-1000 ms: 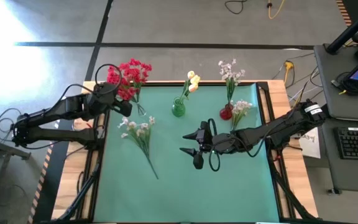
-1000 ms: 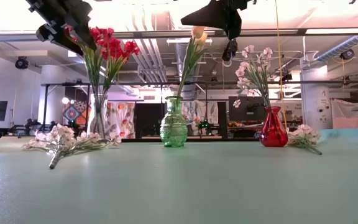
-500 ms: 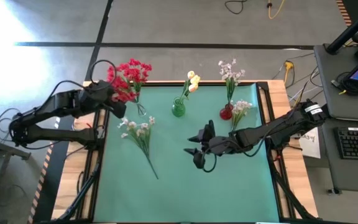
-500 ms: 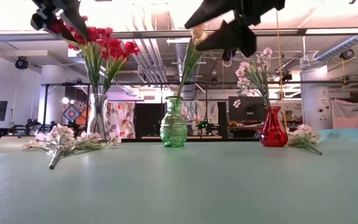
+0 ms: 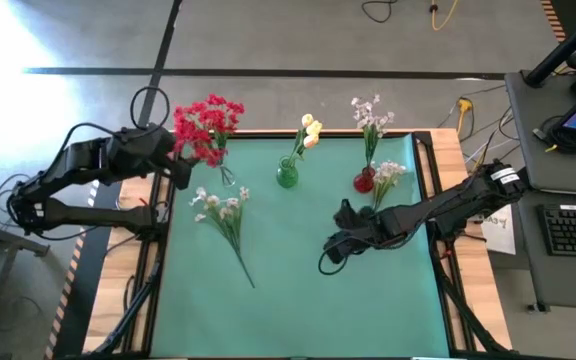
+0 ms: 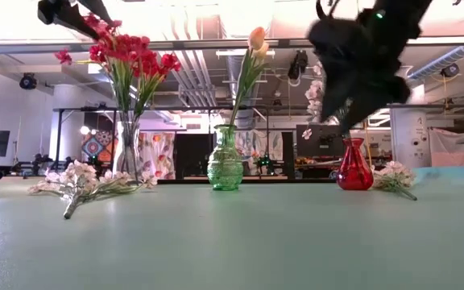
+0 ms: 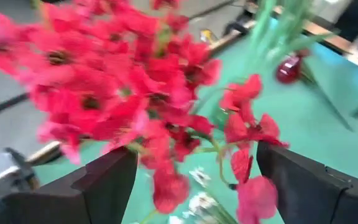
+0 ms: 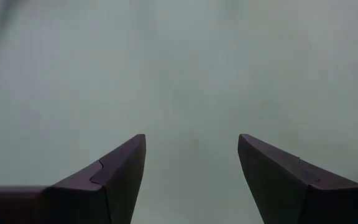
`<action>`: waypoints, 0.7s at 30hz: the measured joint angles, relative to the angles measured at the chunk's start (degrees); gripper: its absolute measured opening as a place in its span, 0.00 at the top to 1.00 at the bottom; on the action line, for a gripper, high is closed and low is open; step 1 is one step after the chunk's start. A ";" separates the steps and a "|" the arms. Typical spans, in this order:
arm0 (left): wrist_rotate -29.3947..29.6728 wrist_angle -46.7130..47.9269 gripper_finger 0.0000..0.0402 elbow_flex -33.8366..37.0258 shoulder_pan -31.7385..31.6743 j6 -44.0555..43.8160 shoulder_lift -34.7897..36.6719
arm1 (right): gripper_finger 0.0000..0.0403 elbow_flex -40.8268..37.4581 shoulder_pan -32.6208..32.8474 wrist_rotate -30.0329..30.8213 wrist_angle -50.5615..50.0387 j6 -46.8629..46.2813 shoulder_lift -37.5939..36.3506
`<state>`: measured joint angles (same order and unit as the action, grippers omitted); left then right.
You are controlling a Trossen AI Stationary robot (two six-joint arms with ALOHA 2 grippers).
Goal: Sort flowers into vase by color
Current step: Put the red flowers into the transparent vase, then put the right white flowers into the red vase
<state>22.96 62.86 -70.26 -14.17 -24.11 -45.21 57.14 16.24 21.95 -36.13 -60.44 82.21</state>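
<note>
Red clustered blooms (image 5: 208,125) stand with their stems in a clear vase (image 6: 127,153) at the far left of the mat. Cream-yellow buds (image 5: 310,130) stand in a green vase (image 5: 287,177). White-pink sprays (image 5: 371,115) stand in a red vase (image 5: 364,181). One white spray (image 5: 223,215) lies flat on the mat at the left, and another (image 5: 388,175) lies beside the red vase. My left gripper (image 5: 176,163) is open, just left of the red blooms (image 7: 135,93), touching nothing. My right gripper (image 5: 330,255) is open, pointing down over bare mat (image 8: 191,74).
The green mat (image 5: 298,290) has free room across its near half. Wooden table edges (image 5: 448,150) frame the mat. A desk with a keyboard (image 5: 573,228) stands off to the right. Cables lie on the floor beyond the far edge.
My left gripper has drawn back toward the table's left edge, away from the red blooms, which stay in their vase. My right gripper has moved toward the table's right edge and down, and tipped from level to pointing down at the mat.
</note>
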 joint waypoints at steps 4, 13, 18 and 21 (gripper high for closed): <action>-4.50 0.24 0.22 0.53 2.71 -1.61 0.34 | 0.38 0.00 0.02 -1.05 -10.18 -7.33 -0.02; -5.58 2.09 0.22 0.59 16.51 -12.91 0.65 | 0.38 -0.40 0.02 -0.87 -21.34 -15.10 -0.04; -5.53 6.80 0.22 0.59 25.52 -21.69 -0.78 | 0.38 -0.87 0.25 -0.43 -20.32 -13.44 0.02; -5.54 11.93 0.22 0.63 29.54 -28.03 -1.62 | 0.38 -0.87 0.39 -0.46 -18.34 -11.78 0.02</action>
<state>17.42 74.79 -69.63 15.37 -52.14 -46.84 56.27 16.62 21.49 -54.47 -72.21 82.24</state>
